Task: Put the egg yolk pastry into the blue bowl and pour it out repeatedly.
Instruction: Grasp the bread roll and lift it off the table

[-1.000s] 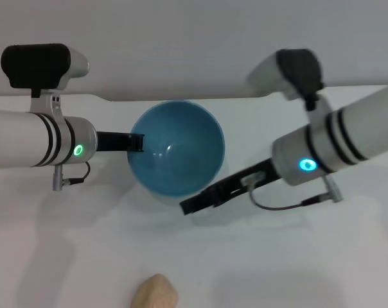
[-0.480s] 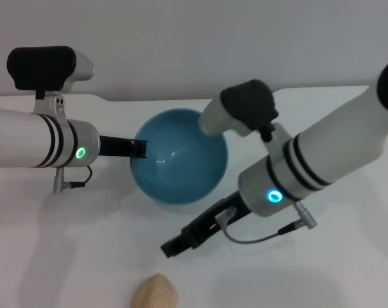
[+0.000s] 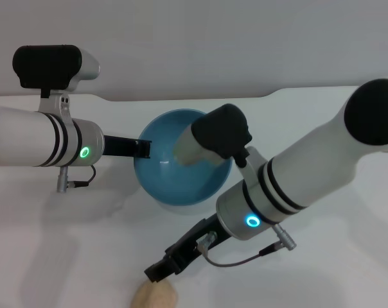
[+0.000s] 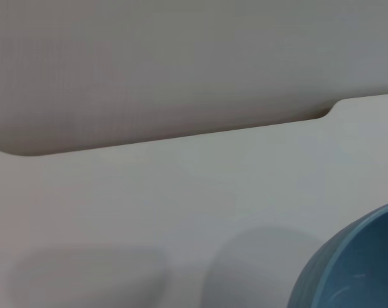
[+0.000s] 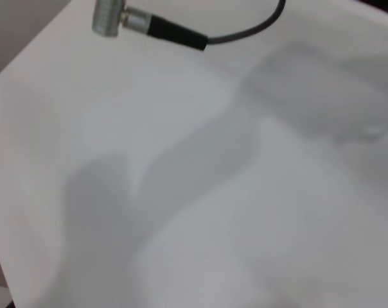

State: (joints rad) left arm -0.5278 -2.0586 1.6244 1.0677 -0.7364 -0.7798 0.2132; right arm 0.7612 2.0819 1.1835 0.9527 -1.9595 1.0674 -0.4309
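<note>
The blue bowl (image 3: 171, 183) sits at the middle of the white table, its inside empty, and part of its right side is hidden behind my right arm. My left gripper (image 3: 141, 147) is shut on the bowl's left rim. The bowl's outer wall also shows in the left wrist view (image 4: 358, 269). The egg yolk pastry (image 3: 155, 297) lies on the table at the front edge of the head view, partly cut off. My right gripper (image 3: 159, 272) reaches down to just above and behind the pastry. The right wrist view shows no pastry.
The white table (image 3: 65, 256) ends at a grey wall (image 3: 194, 38) behind the bowl. My right arm's thick forearm (image 3: 297, 173) crosses the right half of the table. A grey cable with a metal plug (image 5: 181, 32) hangs from the right wrist.
My right arm has swung from beside the bowl toward the front, bringing its gripper down to the pastry. The left gripper and bowl have shifted slightly right.
</note>
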